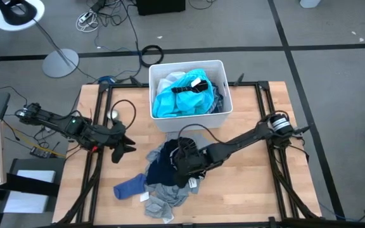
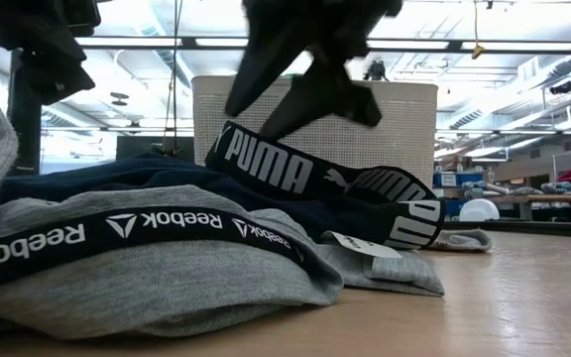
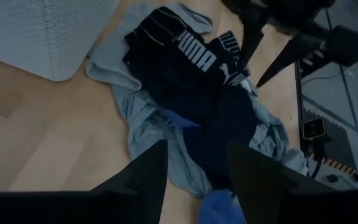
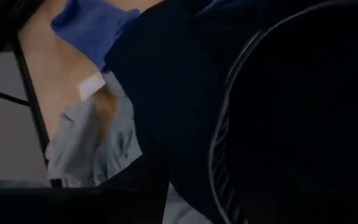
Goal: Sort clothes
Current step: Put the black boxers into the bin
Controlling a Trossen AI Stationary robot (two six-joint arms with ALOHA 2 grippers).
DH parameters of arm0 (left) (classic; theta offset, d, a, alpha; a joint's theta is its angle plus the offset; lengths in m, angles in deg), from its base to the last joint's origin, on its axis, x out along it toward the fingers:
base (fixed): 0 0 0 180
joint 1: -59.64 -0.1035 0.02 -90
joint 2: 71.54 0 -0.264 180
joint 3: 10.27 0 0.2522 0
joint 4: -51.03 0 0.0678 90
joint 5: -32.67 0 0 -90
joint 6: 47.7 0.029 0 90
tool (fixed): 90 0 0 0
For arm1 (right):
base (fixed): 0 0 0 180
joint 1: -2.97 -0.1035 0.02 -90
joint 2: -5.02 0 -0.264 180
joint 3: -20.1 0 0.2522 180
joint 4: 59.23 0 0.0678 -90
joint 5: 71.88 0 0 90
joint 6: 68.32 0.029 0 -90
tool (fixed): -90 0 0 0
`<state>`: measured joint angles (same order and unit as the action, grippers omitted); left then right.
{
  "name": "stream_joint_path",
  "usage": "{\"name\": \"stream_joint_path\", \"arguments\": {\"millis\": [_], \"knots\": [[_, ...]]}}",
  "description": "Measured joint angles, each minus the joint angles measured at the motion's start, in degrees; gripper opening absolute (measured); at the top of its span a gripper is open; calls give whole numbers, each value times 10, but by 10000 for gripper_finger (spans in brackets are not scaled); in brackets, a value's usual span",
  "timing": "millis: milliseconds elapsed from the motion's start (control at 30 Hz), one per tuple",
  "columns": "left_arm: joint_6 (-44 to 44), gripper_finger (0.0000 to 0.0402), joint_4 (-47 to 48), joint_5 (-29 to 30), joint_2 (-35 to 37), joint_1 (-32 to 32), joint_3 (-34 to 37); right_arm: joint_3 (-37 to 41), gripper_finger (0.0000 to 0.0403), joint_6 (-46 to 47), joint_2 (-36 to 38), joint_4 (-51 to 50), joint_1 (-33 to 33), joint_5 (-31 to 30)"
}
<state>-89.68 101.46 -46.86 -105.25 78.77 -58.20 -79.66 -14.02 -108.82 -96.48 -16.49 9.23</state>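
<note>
A pile of clothes lies on the wooden table in front of the white bin [image 1: 189, 62]. It holds a dark navy piece with a PUMA waistband [image 1: 166, 161] [image 2: 266, 164], a grey garment with a Reebok band [image 1: 170, 193] [image 2: 167, 268] and a blue sock [image 1: 130, 188]. A turquoise top [image 1: 182, 101] lies in the bin. My right gripper [image 1: 184, 170] [image 2: 300, 109] is open, pointing down just over the navy piece. My left gripper [image 1: 124, 151] [image 3: 197, 168] is open and empty, left of the pile. My right gripper stands open over the navy piece near its PUMA waistband [image 3: 229, 59], coming from above. I cannot tell whether its fingertips [image 3: 247, 62] touch the cloth.
The bin also holds a black piece with a white tag [image 1: 192, 87] on the turquoise top, and other garments at its right side. A white label [image 2: 365, 245] lies at the pile's near edge. Bare wood [image 1: 252, 183] lies right of the pile.
</note>
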Motion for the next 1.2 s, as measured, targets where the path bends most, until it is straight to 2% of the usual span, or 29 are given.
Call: {"name": "stream_joint_path", "arguments": {"millis": [100, 167, 233, 300, 367, 533, 900, 1067, 1200], "knots": [[0, 172, 4, -8, 0, 0, 0, 0, 160, 15, -23, 12, 1, 7], [0, 172, 6, -10, 0, 0, 0, 0, 144, 34, -33, 1, 5, 17], [0, 172, 4, -12, 0, 0, 0, 0, 106, 46, -37, -12, 9, 29], [0, 172, 6, -15, 0, 0, 0, 0, 43, 46, -34, -16, 14, 35], [0, 172, 6, -17, 0, 0, 0, -1, 14, 37, -20, -17, 19, 38], [6, 172, 6, -17, 0, 0, 0, -60, 5, -18, 37, -43, 27, 1], [14, 172, 5, -17, 0, 0, 0, -275, 2, -265, 131, -67, 34, -195], [14, 172, 5, -17, 0, 0, 0, -368, 1, -384, 133, -65, 37, -242], [15, 172, 5, -17, 0, 0, 0, -403, 1, -430, 133, -58, 52, -248]]}}
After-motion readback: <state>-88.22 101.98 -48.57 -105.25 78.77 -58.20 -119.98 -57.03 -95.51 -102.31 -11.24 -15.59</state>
